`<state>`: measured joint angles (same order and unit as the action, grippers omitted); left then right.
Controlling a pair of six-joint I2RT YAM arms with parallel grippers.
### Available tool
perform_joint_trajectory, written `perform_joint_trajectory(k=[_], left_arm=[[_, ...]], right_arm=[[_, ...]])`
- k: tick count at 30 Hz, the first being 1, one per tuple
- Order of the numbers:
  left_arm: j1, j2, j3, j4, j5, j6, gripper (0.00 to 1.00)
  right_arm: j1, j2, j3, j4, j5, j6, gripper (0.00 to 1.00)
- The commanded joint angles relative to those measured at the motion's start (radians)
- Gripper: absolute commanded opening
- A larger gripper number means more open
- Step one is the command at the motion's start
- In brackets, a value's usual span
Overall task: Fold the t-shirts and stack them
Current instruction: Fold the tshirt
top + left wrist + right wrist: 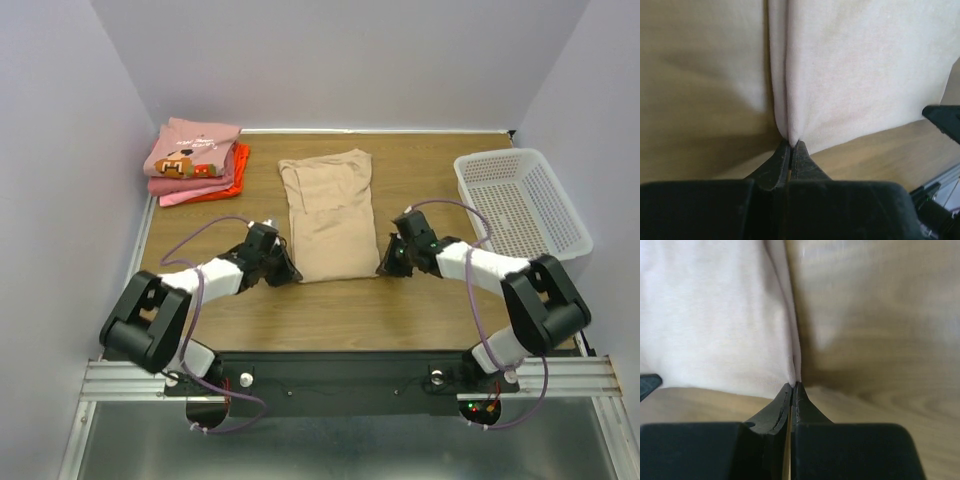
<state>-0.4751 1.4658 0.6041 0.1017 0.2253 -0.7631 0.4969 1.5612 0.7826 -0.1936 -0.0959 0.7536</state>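
Observation:
The tan t-shirt (330, 215) lies folded into a long strip on the middle of the table. My left gripper (290, 272) is shut on its near left corner, and the cloth (850, 75) rises from the closed jaws in the left wrist view. My right gripper (384, 266) is shut on the near right corner, with the cloth (715, 315) pinched at the tips in the right wrist view. A stack at the back left holds the dusty pink graphic shirt (190, 148) over a lighter pink one (180, 196) and the orange-red one (236, 166).
A white mesh basket (520, 200) stands at the right edge of the table. Grey walls close in the table on the left, back and right. Bare wood (440, 180) shows between the tan shirt and the basket.

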Motion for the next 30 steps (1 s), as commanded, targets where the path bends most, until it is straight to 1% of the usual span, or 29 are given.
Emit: perform_joint_trajectory(k=[1,2,3,4,5,6,7,8,10,12,15,16,18,20,21,23,25,26,27,29,30], left_arm=[[-0.075,-0.192,-0.076,-0.063,-0.023,-0.038,0.0],[-0.089,-0.229,-0.081,-0.097,-0.024,-0.053,0.0],[-0.132,-0.308,-0.087,-0.1,-0.038,-0.062,0.0],[-0.155,-0.35,-0.086,-0.134,-0.052,-0.073,0.0],[-0.175,-0.389,-0.081,-0.166,-0.07,-0.08,0.0],[-0.216,-0.459,-0.072,-0.18,-0.107,-0.09,0.0],[-0.23,-0.513,-0.06,-0.21,-0.13,-0.096,0.0],[-0.231,-0.513,-0.06,-0.224,-0.13,-0.096,0.0],[-0.234,-0.562,-0.037,-0.249,-0.152,-0.099,0.0],[-0.234,-0.575,-0.003,-0.281,-0.185,-0.099,0.0],[-0.234,-0.549,0.04,-0.304,-0.216,-0.09,0.0],[-0.234,-0.539,0.072,-0.31,-0.227,-0.088,0.0],[-0.232,-0.5,0.114,-0.338,-0.277,-0.082,0.0],[-0.231,-0.455,0.199,-0.371,-0.377,-0.078,0.0],[-0.229,-0.438,0.2,-0.378,-0.377,-0.071,0.0],[-0.217,-0.409,0.256,-0.378,-0.428,-0.044,0.0],[-0.182,-0.362,0.301,-0.364,-0.428,-0.027,0.0],[-0.166,-0.346,0.315,-0.364,-0.425,-0.015,0.0],[-0.13,-0.313,0.344,-0.367,-0.416,-0.009,0.0],[-0.091,-0.282,0.367,-0.364,-0.393,0.01,0.0],[-0.064,-0.257,0.378,-0.343,-0.373,0.025,0.0]], right_arm=[[-0.004,-0.238,-0.118,-0.042,-0.007,-0.04,0.0],[-0.006,-0.286,-0.135,-0.061,-0.01,-0.039,0.0],[-0.006,-0.327,-0.149,-0.079,-0.024,-0.039,0.0],[-0.004,-0.369,-0.164,-0.108,-0.034,-0.04,0.0],[-0.006,-0.454,-0.174,-0.121,-0.045,-0.04,0.0],[-0.004,-0.49,-0.19,-0.136,-0.068,-0.04,0.0],[-0.004,-0.563,-0.197,-0.159,-0.082,-0.039,0.01],[-0.004,-0.591,-0.197,-0.167,-0.082,-0.036,0.01],[-0.004,-0.642,-0.184,-0.176,-0.085,-0.033,0.01],[-0.004,-0.668,-0.137,-0.185,-0.071,-0.045,0.01],[-0.004,-0.639,-0.073,-0.191,-0.021,-0.059,0.01],[-0.003,-0.623,-0.022,-0.196,-0.012,-0.057,0.01],[-0.004,-0.589,0.032,-0.196,0.007,-0.066,0.01],[-0.004,-0.531,0.105,-0.195,0.068,-0.079,0.01],[-0.004,-0.506,0.127,-0.196,0.068,-0.082,0.01],[-0.006,-0.437,0.197,-0.196,0.136,-0.095,0.01],[-0.008,-0.365,0.265,-0.196,0.179,-0.097,0.01],[-0.008,-0.34,0.265,-0.196,0.191,-0.096,0.01],[-0.008,-0.316,0.311,-0.195,0.199,-0.1,0.01],[-0.012,-0.264,0.352,-0.196,0.206,-0.117,0.01],[-0.015,-0.21,0.397,-0.195,0.223,-0.123,0.01]])
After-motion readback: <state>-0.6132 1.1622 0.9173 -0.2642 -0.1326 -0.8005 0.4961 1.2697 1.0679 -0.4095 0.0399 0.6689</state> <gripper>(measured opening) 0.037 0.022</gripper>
